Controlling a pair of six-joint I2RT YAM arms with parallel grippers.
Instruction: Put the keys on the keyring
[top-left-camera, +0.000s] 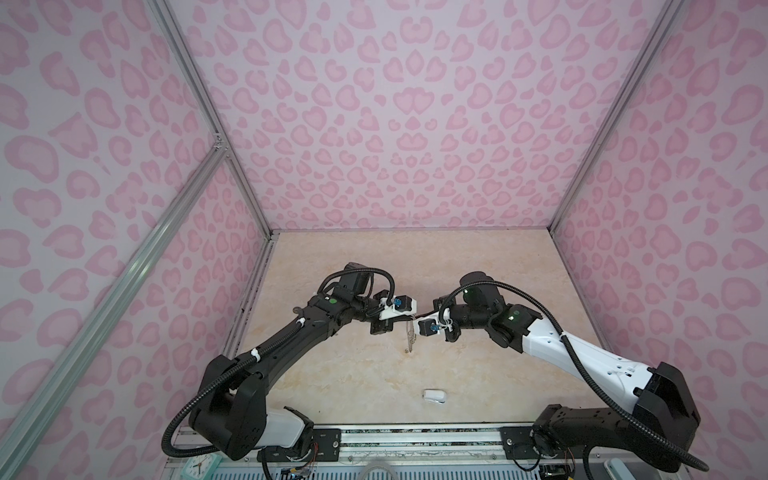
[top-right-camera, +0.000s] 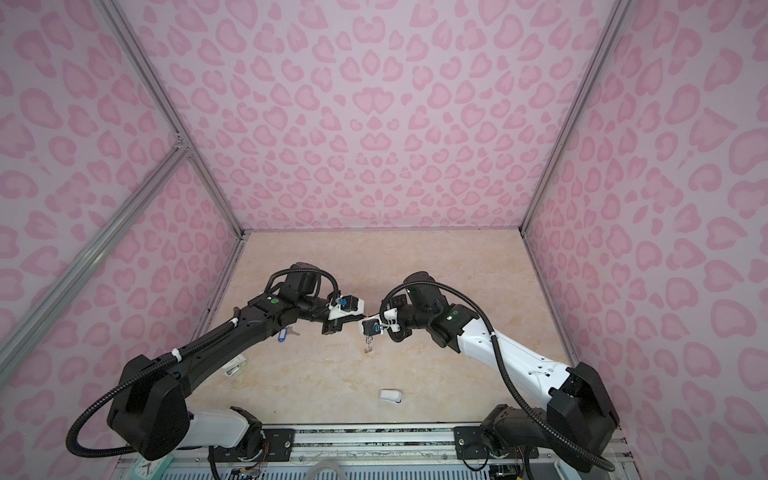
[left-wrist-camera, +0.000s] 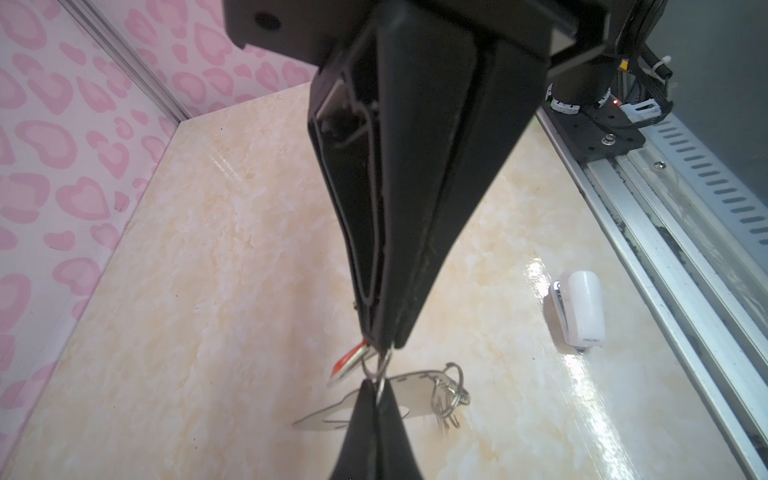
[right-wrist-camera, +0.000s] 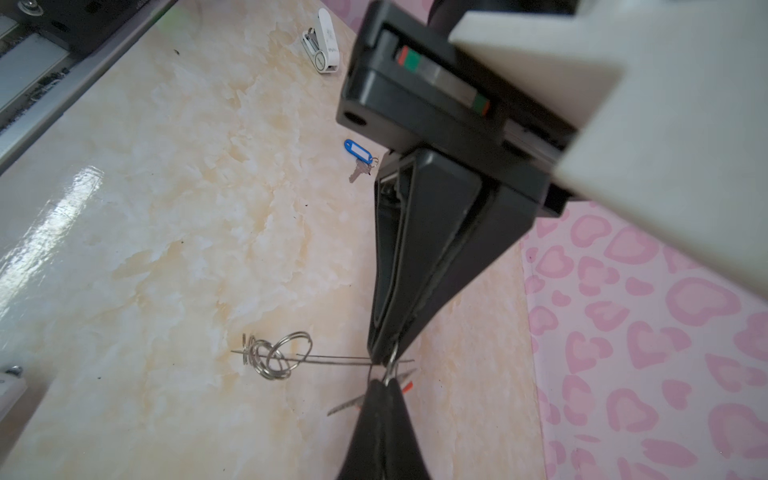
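Threading: my left jaws are clamped on the keyring, my right jaws on the orange-red key, tips nearly meeting above the bench (left-wrist-camera: 187, 270). I should feed ring into ring slowly, plate held steady. The blue key (right-wrist-camera: 359, 156) lies on the bench.

Blue-tagged key (right-wrist-camera: 358, 151), pink heart-patterned walls (top-left-camera: 374, 104)

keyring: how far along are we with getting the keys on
Done: no key visibly hangs on the keyring. In hand: left tool grips it; right tool holds the orange-tagged key right at it. Left: the blue-tagged key lies on the table.
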